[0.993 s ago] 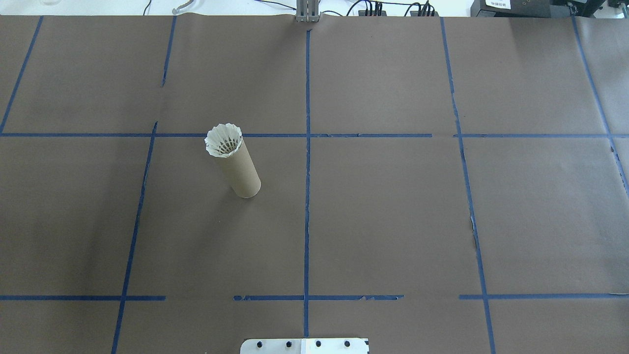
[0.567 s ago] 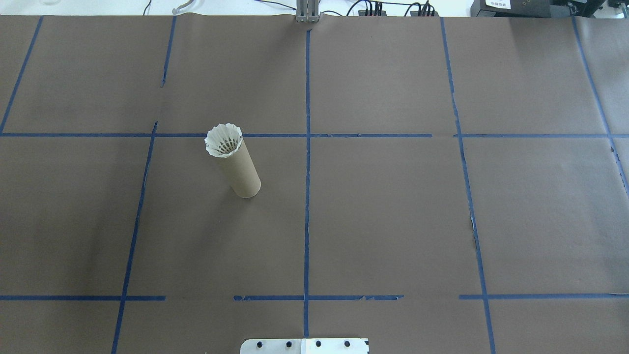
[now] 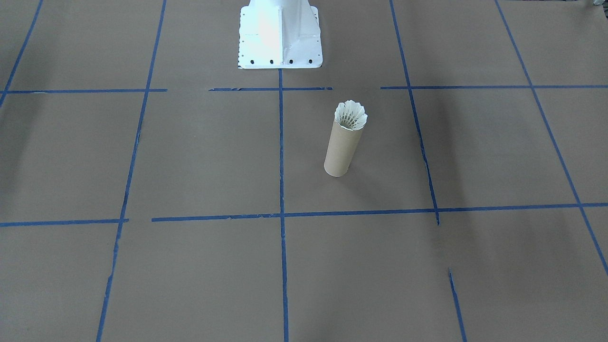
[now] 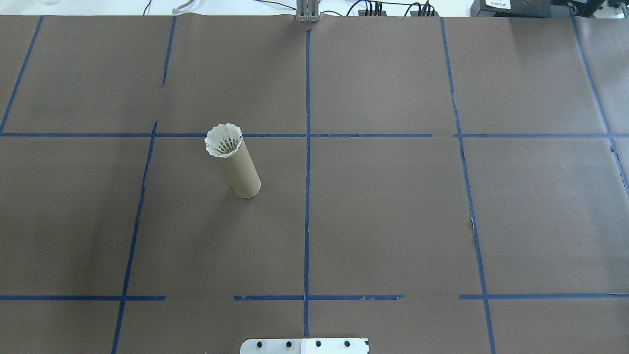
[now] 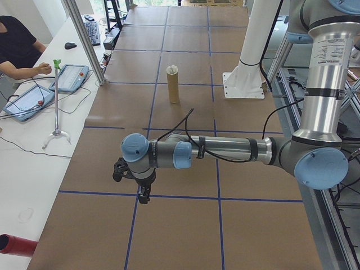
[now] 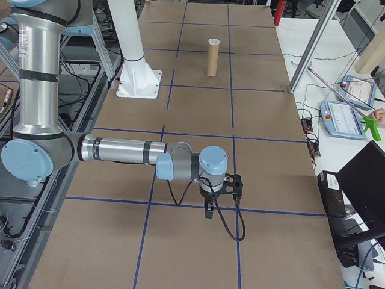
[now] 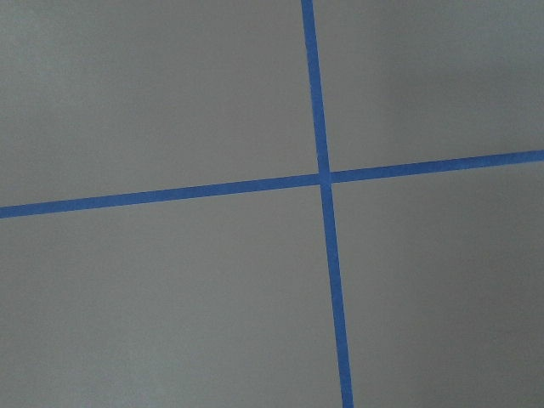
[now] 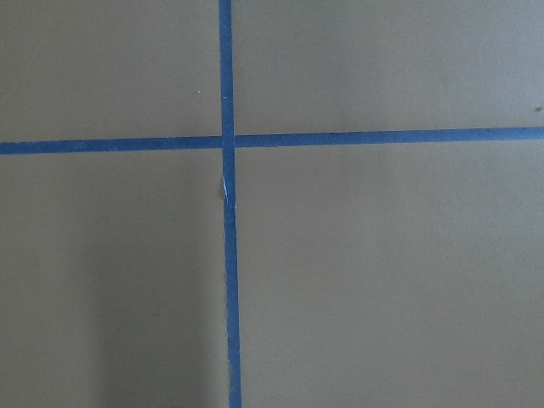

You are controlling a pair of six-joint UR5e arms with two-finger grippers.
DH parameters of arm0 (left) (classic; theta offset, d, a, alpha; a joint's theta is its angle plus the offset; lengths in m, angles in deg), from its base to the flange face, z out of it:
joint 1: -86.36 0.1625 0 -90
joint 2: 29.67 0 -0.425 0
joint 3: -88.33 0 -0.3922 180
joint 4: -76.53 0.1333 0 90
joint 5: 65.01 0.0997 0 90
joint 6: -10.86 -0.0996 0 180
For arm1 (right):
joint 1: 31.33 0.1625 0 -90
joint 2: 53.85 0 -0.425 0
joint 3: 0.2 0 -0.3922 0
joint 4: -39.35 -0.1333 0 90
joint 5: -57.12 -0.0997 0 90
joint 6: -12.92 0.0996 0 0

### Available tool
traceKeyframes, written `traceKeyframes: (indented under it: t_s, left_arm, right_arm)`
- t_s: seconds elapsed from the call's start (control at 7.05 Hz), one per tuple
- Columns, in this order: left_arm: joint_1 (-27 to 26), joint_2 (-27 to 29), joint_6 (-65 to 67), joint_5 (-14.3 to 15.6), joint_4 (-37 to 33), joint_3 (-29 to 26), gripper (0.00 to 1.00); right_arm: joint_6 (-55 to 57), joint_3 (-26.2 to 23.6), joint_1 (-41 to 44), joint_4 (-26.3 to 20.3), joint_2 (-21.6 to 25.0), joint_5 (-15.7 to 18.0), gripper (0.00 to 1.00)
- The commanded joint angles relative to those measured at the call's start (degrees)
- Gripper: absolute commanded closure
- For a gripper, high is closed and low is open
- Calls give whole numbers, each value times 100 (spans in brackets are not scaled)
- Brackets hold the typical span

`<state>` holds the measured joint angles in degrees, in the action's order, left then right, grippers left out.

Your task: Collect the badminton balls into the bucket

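Shuttlecock [image 4: 223,140] in upright tube [image 4: 239,172], left of table [image 4: 393,221] centre

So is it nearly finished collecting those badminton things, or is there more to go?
It looks finished. The one shuttlecock sits in the mouth of the upright cardboard tube, its feathers poking out. No others lie on the table. Both arms hang away from the tube, holding nothing visible.

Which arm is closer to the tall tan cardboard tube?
Left, it seems. The left arm's fingers hang at the table end nearer the tall tan cardboard tube; the right arm's fingers hang farther off, at the opposite end.
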<state>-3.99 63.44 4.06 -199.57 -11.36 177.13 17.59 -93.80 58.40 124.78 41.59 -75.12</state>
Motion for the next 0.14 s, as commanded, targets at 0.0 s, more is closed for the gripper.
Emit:
traceKeyframes:
  t_s: [0.0]
  left_arm:
    - [0, 6, 3, 0, 0, 15, 0]
  right_arm:
    - [0, 0, 0, 0, 0, -3, 0]
